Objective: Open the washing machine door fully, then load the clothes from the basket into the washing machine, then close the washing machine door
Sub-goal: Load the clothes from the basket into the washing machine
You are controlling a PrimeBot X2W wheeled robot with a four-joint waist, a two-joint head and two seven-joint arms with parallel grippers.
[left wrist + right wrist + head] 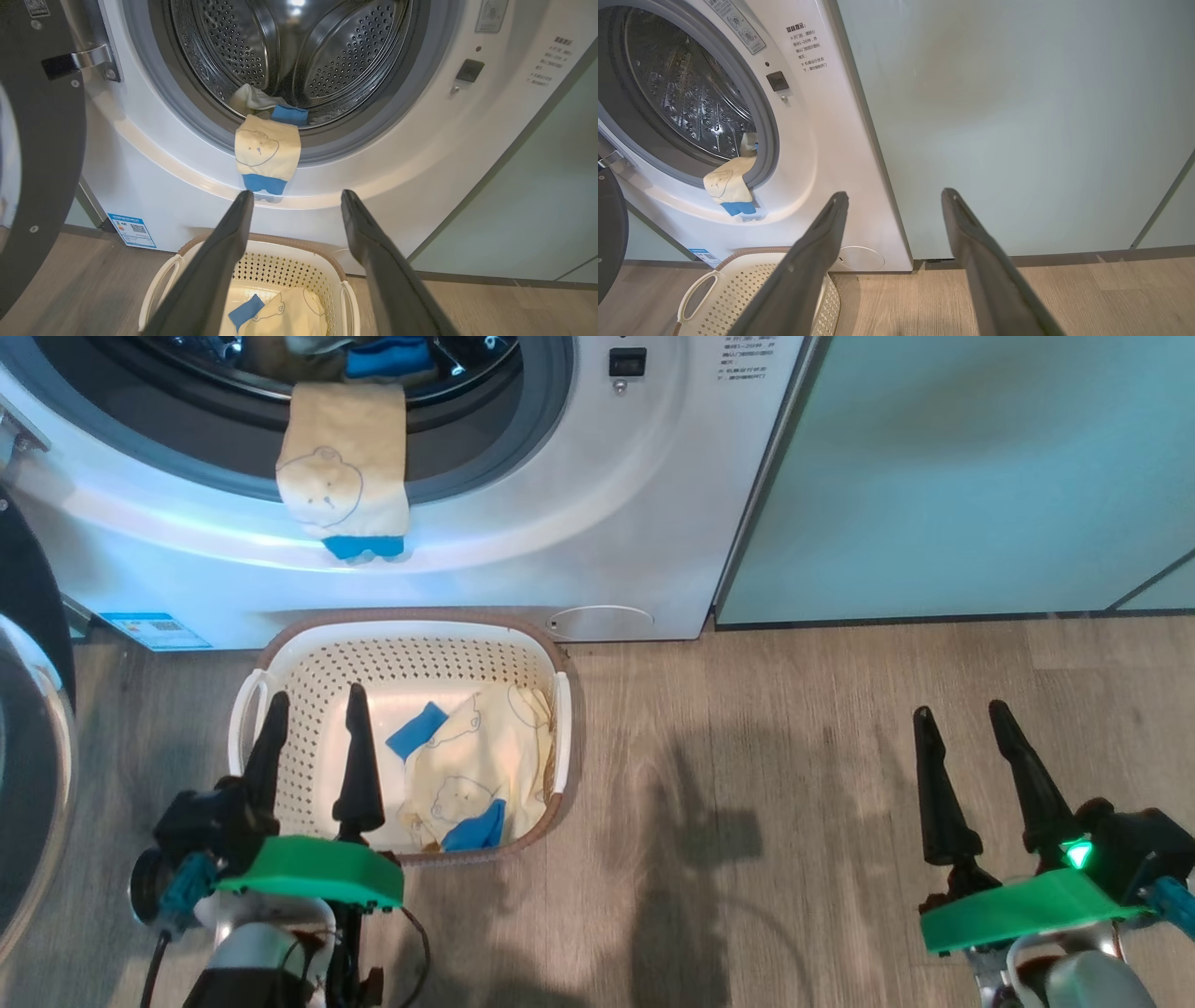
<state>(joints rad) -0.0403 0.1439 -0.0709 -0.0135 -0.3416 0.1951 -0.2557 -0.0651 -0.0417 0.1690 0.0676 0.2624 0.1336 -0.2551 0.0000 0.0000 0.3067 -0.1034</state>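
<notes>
- Some clothes (476,775) lie in the right half of the basket (411,616), on the floor (794,756) before the washing machine (579,523).
- One yellow piece (344,467) hangs out over the drum mouth (145,88). It could slide down, or get pinched if the door (42,140) is shut on it.
- The left claw (316,693) is spread wide and empty, by the basket's bare left side. It may grab plastic, not cloth.
- The right claw (961,708) is wide apart too, empty, off to the side.
- The left wrist view shows more cloth just inside the front rim of the steel drum (355,51); the head view shows the whole basket.
</notes>
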